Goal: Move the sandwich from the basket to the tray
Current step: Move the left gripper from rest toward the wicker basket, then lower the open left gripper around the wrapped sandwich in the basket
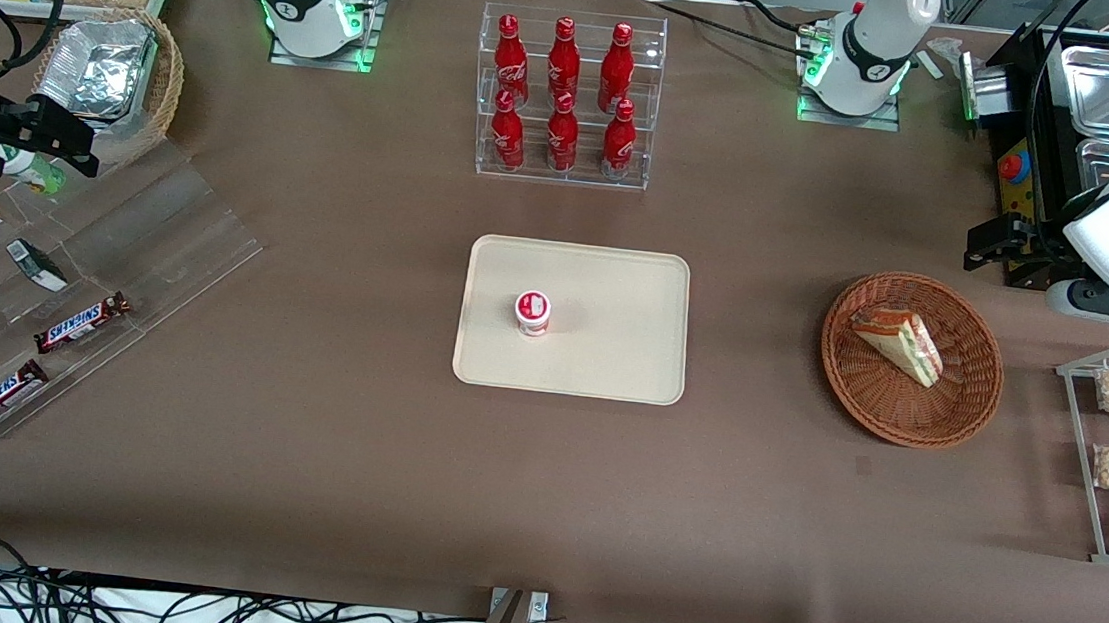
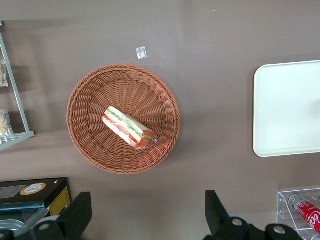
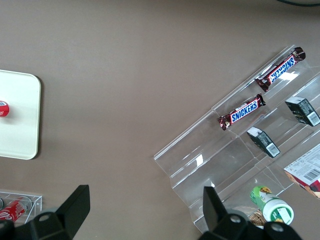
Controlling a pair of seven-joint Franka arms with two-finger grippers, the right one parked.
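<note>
Sandwich [image 1: 898, 343] lies in basket [image 1: 969, 393], toward working arm's end of table. Tray [image 1: 611, 357] well apart, small red-lidded cup [image 1: 532, 312] on it. Gripper [image 2: 147, 217] high above basket, fingers [image 2: 77, 215] spread wide, holding nothing.

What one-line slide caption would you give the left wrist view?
Open gripper poised high above the wicker basket holding the sandwich, cream tray waiting alongside.

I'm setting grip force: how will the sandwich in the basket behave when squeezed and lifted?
The sandwich looks soft and layered, so it probably squashes. Its clear wrap may be slippery. It lies tilted in the basket, so it might shift. The gripper is open, above the table beside the basket.
</note>
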